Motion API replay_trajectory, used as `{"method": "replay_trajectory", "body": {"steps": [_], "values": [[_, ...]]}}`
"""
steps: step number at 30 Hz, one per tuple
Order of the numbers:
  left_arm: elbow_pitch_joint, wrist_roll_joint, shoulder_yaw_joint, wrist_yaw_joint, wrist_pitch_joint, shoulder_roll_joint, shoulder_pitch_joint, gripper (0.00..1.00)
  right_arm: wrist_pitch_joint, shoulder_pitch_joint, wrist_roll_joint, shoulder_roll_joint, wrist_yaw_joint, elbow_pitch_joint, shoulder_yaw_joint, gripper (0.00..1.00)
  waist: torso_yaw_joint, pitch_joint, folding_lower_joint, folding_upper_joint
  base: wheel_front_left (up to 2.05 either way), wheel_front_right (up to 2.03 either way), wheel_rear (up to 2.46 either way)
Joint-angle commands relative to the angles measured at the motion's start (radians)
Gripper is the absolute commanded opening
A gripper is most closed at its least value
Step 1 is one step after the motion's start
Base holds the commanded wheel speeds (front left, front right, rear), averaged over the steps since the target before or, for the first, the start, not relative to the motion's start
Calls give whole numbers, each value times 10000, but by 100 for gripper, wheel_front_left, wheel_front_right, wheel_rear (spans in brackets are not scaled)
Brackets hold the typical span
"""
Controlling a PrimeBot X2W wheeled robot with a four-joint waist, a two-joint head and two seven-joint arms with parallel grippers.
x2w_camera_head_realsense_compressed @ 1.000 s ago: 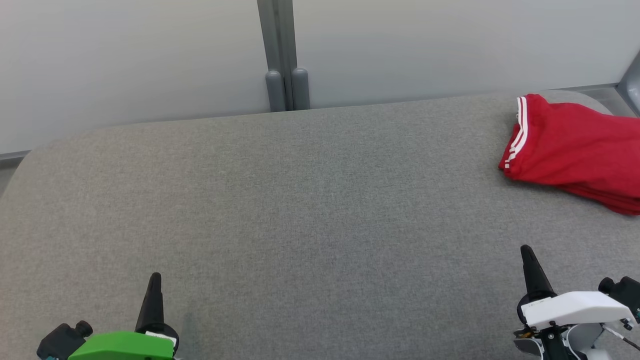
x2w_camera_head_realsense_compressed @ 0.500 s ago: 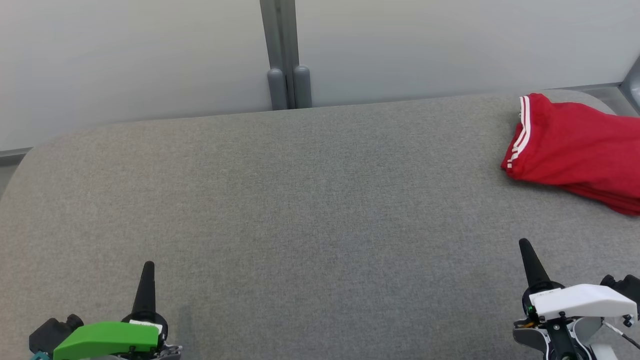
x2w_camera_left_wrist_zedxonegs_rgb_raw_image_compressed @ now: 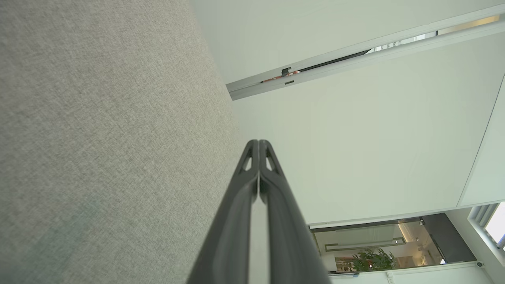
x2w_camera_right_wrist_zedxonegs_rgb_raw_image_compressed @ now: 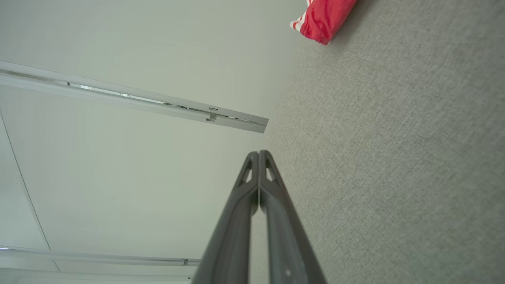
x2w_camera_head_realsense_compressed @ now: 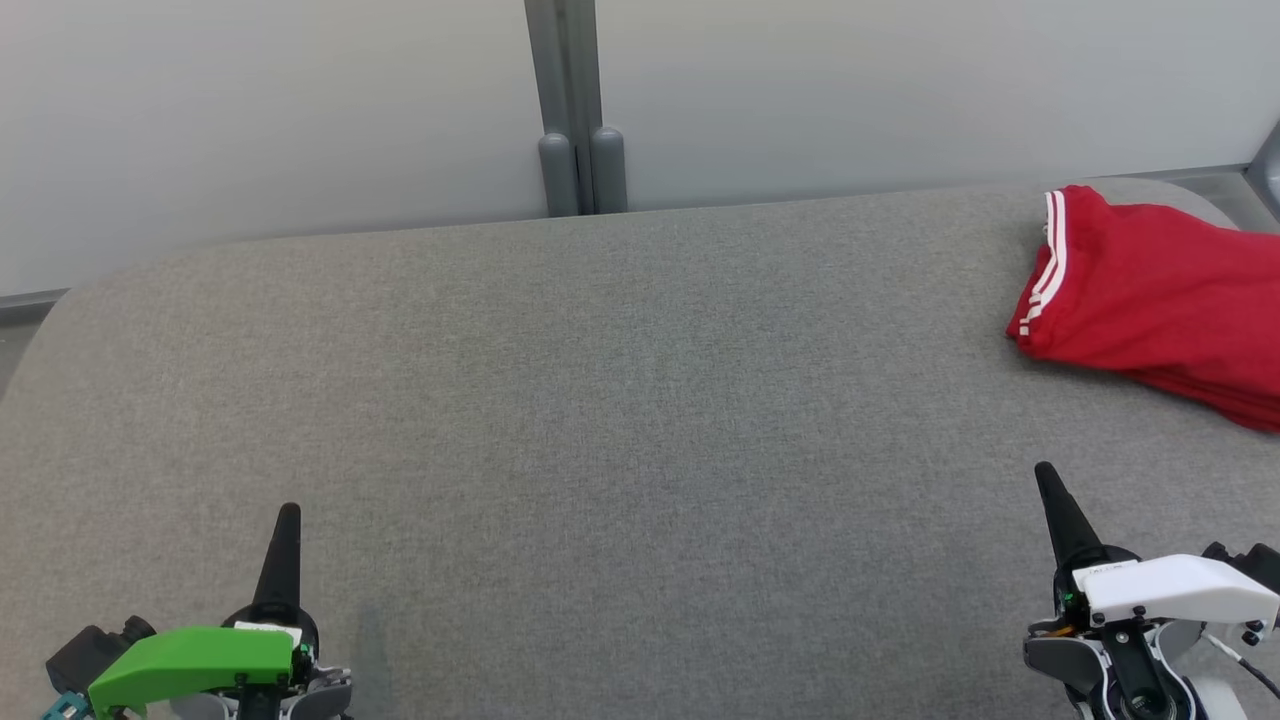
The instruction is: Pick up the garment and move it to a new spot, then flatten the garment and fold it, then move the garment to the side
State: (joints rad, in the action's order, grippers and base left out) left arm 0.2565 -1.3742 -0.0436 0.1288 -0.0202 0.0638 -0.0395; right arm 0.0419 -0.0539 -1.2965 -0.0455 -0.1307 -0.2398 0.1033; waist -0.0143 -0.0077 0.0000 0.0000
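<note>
Two small shifts in the last second, and neither touches the cloth. On your left, the left gripper (x2w_camera_head_realsense_compressed: 288,510) has slid a little up the head view, its fingers pressed together on nothing. The grey counter (x2w_camera_head_realsense_compressed: 640,400) stretches between the arms. The right gripper (x2w_camera_head_realsense_compressed: 1043,468) has crept up likewise, also closed and empty. The whole picture drifted slightly too, so part of that is your camera. Far right, the red garment (x2w_camera_head_realsense_compressed: 1150,290) with white stripes lies in a folded-looking stack at the counter's edge, unmoved and well apart from both grippers. I'd judge the fold and side move done; you are only settling the arms
</note>
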Motion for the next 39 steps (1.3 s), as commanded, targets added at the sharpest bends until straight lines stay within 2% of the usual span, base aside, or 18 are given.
{"method": "replay_trajectory", "body": {"steps": [1,39], "values": [[-100,-227,-84,24,-55,77,-274,0,60,-213,-271,-55,-3,27,24,0,5,4,0,0,0,0,0],[-125,-2570,-537,35,-801,20,-767,0,759,-584,-3192,-68,0,-63,122,0,143,109,0,0,0,0,0]]}}
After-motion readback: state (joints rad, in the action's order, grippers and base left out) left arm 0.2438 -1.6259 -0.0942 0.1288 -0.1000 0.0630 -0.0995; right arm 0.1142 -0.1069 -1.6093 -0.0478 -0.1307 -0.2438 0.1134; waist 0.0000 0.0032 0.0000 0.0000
